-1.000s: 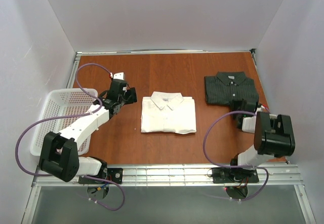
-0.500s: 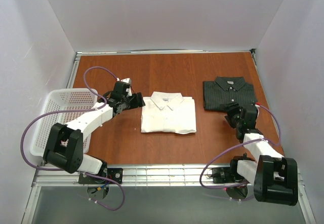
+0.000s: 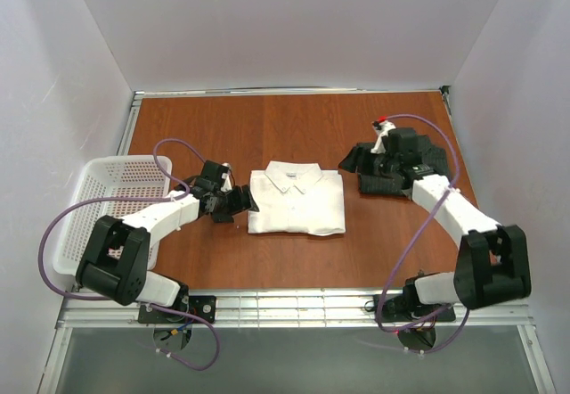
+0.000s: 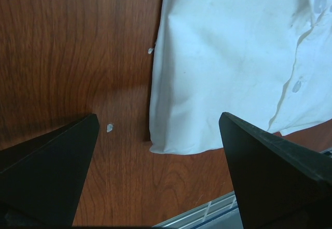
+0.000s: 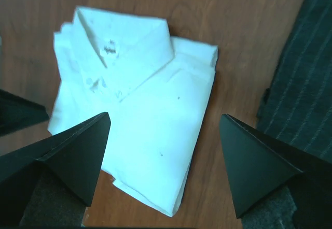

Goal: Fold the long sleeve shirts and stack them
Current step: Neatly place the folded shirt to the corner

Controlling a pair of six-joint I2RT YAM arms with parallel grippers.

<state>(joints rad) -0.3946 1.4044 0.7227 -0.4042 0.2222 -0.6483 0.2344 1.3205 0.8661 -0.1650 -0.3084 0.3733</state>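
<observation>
The left fingers (image 4: 52,172) stand wide apart and empty at the left edge of the folded white shirt (image 3: 297,200). The right fingers (image 5: 67,161) gape empty above the dark striped shirt's (image 3: 438,156) left side. The two shirts lie apart on the table (image 3: 294,127), and the white one's collar points toward the far wall.

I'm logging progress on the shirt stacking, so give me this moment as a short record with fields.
white shirt: folded, centre, collar away from the arms
dark striped shirt: to its right, apart, not stacked
left gripper: open, at white shirt's left edge
right gripper: open, holding nothing, by dark striped shirt's left edge
basket: far left
</observation>
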